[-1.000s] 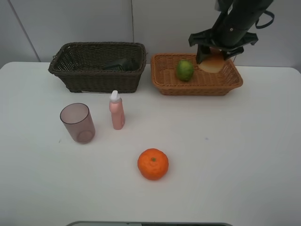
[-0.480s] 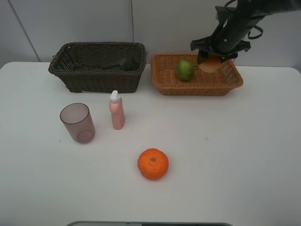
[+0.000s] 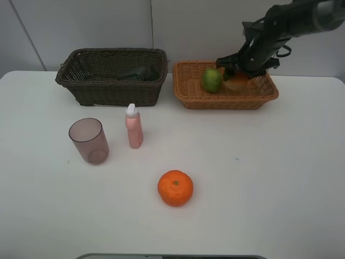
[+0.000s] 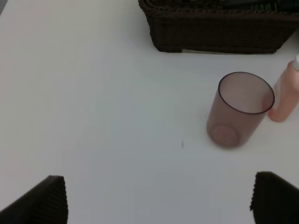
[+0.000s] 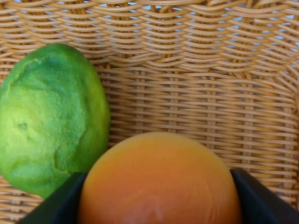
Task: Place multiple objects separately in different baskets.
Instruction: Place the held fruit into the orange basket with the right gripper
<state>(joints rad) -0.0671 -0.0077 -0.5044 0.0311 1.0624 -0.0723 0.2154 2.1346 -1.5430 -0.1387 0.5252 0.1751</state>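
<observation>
My right gripper (image 3: 235, 75) is down inside the orange-tan basket (image 3: 188, 91), shut on the red-yellow peach-like fruit (image 3: 237, 82) (image 5: 159, 182), close beside the green lime (image 3: 212, 80) (image 5: 51, 116). A dark green pump bottle (image 3: 137, 73) lies in the dark brown basket (image 3: 113, 89). On the table stand the mauve cup (image 3: 88, 141) (image 4: 240, 109) and the pink white-capped bottle (image 3: 133, 127) (image 4: 286, 95); the tangerine (image 3: 175, 188) sits nearer the front. My left gripper (image 4: 159, 198) is open, hanging over bare table short of the cup.
The white table (image 3: 269, 178) ends at a wall just behind both baskets. The brown basket (image 4: 219, 30) stands just beyond the cup in the left wrist view.
My right gripper has gone down and slightly left into the orange-tan basket with the peach-like fruit, ending beside the lime. Nothing else has moved.
</observation>
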